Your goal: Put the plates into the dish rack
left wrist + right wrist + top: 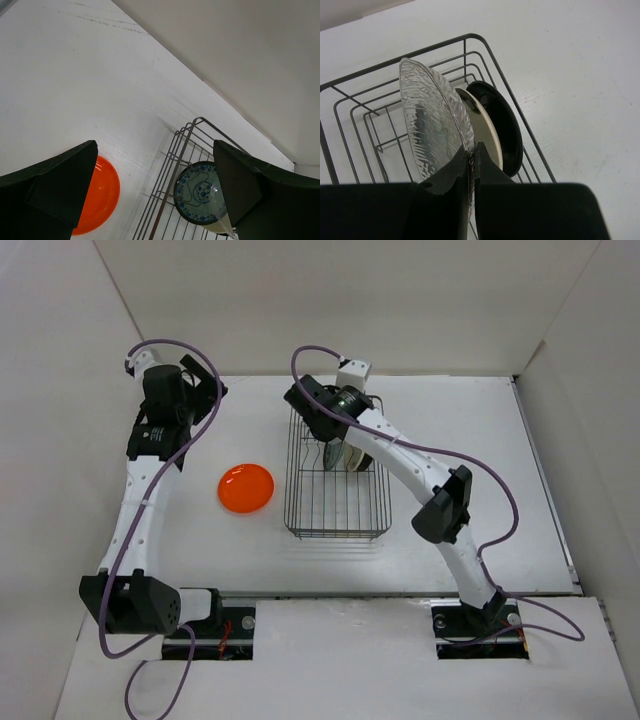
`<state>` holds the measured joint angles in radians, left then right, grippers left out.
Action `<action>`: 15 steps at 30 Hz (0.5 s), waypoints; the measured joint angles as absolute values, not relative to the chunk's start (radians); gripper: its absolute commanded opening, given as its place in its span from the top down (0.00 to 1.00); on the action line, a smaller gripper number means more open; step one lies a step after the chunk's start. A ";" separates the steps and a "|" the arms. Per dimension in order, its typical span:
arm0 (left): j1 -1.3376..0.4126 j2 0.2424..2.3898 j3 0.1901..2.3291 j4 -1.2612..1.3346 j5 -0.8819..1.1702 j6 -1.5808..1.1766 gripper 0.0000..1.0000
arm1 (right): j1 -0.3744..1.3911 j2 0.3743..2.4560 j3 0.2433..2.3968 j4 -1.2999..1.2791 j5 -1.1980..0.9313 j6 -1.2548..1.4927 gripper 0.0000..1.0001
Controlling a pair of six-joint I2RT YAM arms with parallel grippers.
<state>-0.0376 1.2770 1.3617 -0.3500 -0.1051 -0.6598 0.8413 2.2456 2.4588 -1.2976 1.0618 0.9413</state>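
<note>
About midway between the near and far edges of the table (450,440), left of its middle, the bright orange plate (246,488) lay flat on the bare surface. It sat just beside the left wall of the dish rack (337,510) without touching it. The rack stood around the middle of the table with its long sides running from near to far, and its near half held nothing.

In its far half several plates stood on edge between the prongs. From the right wrist view, the clear plate (432,130) stood nearest the camera. The cream plate (487,132) was just behind it and the glossy black plate (505,127) just behind that, toward the rack's right wall. The right gripper (471,152) was pinched narrowly on the clear plate's rim, with one finger on each face.

The left wrist view showed the teal-blue patterned plate (196,196) upright in the rack, with a cream edge showing just below it. I could not tell where it sat in the row relative to the clear plate.

Nearer the far-left corner, the left gripper (207,390) hung above the table with its jaws spread wide, holding nothing.
</note>
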 measured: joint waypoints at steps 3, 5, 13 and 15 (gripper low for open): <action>-0.038 1.277 1.362 -0.350 -0.105 -0.659 0.00 | 0.844 2.263 2.460 -1.275 1.058 0.922 1.00; -0.038 1.276 1.363 -0.351 -0.105 -0.659 0.00 | 0.847 2.282 2.460 -1.262 1.052 0.909 1.00; -0.038 1.258 1.370 -0.357 -0.110 -0.659 0.00 | 0.852 2.339 2.460 -1.217 1.018 0.859 1.00; -0.038 1.256 1.373 -0.357 -0.112 -0.659 0.00 | 0.852 2.339 2.460 -1.213 1.018 0.852 1.00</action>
